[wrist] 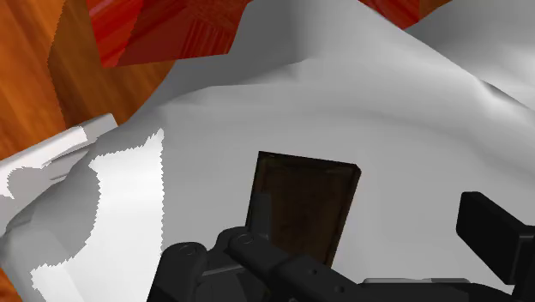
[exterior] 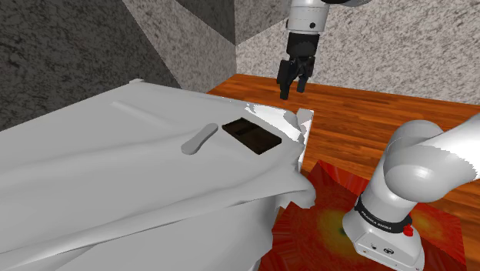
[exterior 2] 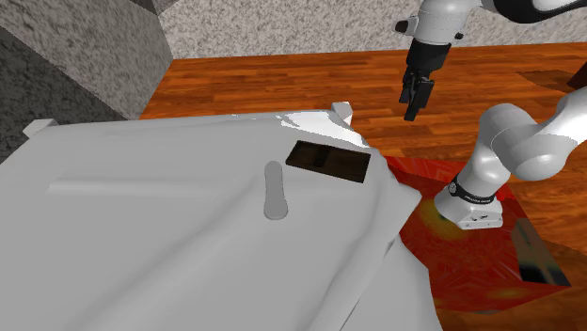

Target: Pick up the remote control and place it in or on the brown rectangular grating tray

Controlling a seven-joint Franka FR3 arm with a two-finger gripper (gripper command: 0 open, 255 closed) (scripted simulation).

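Observation:
A grey remote control (exterior: 198,138) (exterior 2: 275,191) lies flat on the white sheet of a bed (exterior: 115,177) (exterior 2: 169,216). Beside it, towards the bed's corner, sits a dark brown rectangular tray (exterior: 250,136) (exterior 2: 327,161) (wrist: 302,210), sunk into the sheet. My black gripper (exterior: 293,90) (exterior 2: 414,105) (wrist: 356,249) hangs in the air beyond that corner, well above the bed, and is open with nothing between its fingers. In the wrist view the tray lies ahead of the gripper on the sheet.
The sheet drapes over the bed's edge (exterior: 296,181) towards the arm's stand (exterior: 385,231) (exterior 2: 475,207), which sits on a red rug (exterior: 323,223). A wooden floor (exterior: 361,115) and rough stone walls (exterior: 369,54) lie behind. A dark slab (exterior 2: 541,263) rests on the rug.

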